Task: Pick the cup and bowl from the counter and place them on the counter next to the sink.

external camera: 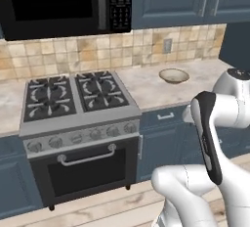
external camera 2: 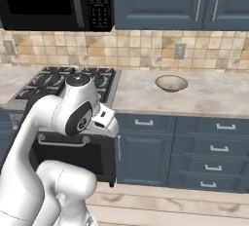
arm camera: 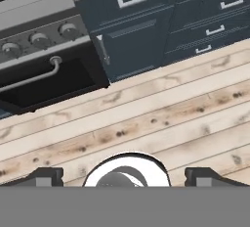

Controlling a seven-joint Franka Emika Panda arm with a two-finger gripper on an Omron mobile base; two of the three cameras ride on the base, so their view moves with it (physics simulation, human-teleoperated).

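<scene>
Approach step, nothing picked. Gripper point(arm camera: 125, 174) spread wide, empty, aimed at the floor. Bowl point(external camera 2: 171, 83) sits on the counter point(external camera 2: 214, 98) right of the stove point(external camera: 73, 99). Next: hold the arm still, drive right and forward towards the bowl.

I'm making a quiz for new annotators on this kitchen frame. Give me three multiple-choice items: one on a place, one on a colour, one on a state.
1. Where is the bowl?
A. on the counter, right of the stove
B. on a burner
C. on the floor

2. What colour are the cabinets under the counter?
A. white
B. dark blue
C. red

3. How do the fingers stand?
A. shut on the bowl
B. shut on nothing
C. wide apart, holding nothing

Answers:
1 A, since both base views show it on the beige stone beside the stove.
2 B, as the drawer fronts show.
3 C, since the hand view shows the tips far apart over bare wooden floor.
</scene>
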